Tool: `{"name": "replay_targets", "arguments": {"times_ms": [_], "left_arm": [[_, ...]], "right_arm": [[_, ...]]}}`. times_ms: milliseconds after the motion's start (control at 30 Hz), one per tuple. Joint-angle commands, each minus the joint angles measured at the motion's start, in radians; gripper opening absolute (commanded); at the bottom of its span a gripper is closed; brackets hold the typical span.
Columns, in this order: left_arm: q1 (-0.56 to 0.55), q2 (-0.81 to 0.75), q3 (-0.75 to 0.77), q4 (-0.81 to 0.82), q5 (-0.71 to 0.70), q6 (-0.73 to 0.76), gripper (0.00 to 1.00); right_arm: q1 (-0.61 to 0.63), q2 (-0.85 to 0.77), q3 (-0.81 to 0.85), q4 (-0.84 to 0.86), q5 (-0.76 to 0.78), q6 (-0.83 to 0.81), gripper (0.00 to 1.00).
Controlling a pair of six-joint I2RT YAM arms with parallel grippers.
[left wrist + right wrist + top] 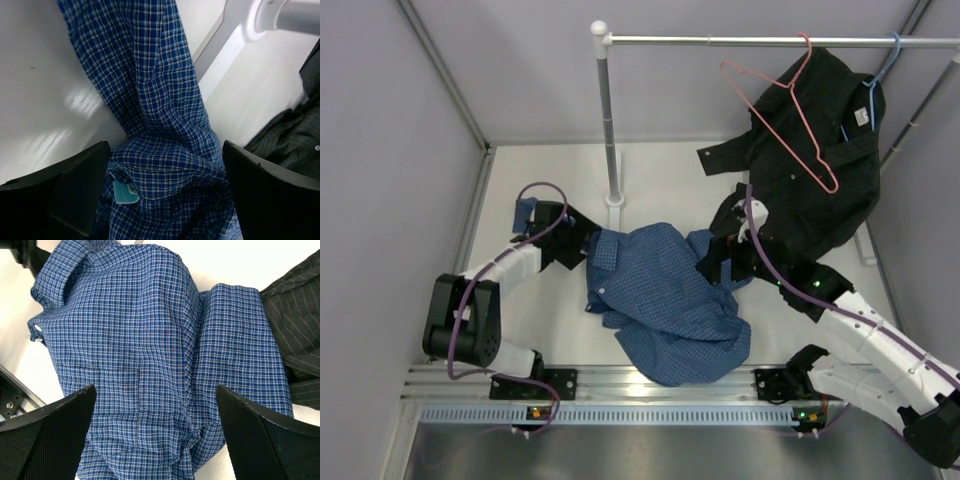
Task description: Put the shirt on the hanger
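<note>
Shirt (665, 310) lies crumpled between left claw (580, 243) and right claw (720, 262), both apart; beyond it, hanger (792, 112) overlaps black shirt (820, 200).

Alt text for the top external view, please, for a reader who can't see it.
A crumpled blue checked shirt lies on a white table between the open left gripper, at its collar, and the open right gripper. Behind, an empty pink wire hanger and a black shirt hang from a metal rail.

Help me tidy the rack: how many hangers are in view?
2. The pink-red wire hanger hangs from the rail against the black shirt; the light blue hanger hangs further right, inside that shirt. Others may be hidden.
</note>
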State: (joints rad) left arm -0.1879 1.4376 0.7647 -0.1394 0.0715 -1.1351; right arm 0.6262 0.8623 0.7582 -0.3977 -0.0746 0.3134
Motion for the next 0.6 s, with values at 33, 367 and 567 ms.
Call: {"name": "replay_targets", "arguments": {"times_ms": [33, 367, 567], "left_arm": [[0.005, 0.101, -0.045, 0.204, 0.198, -0.032, 0.98], [0.005, 0.047, -0.113, 0.314, 0.280, -0.071, 0.00], [-0.034, -0.228, -0.006, 0.028, 0.035, 0.114, 0.00]], "right_arm": [[-0.011, 0.023, -0.002, 0.072, -0.037, -0.013, 1.00], [-0.011, 0.050, 0.000, 0.105, -0.057, 0.001, 0.99], [-0.005, 0.112, 0.052, 0.149, -0.142, 0.021, 0.99]]}}
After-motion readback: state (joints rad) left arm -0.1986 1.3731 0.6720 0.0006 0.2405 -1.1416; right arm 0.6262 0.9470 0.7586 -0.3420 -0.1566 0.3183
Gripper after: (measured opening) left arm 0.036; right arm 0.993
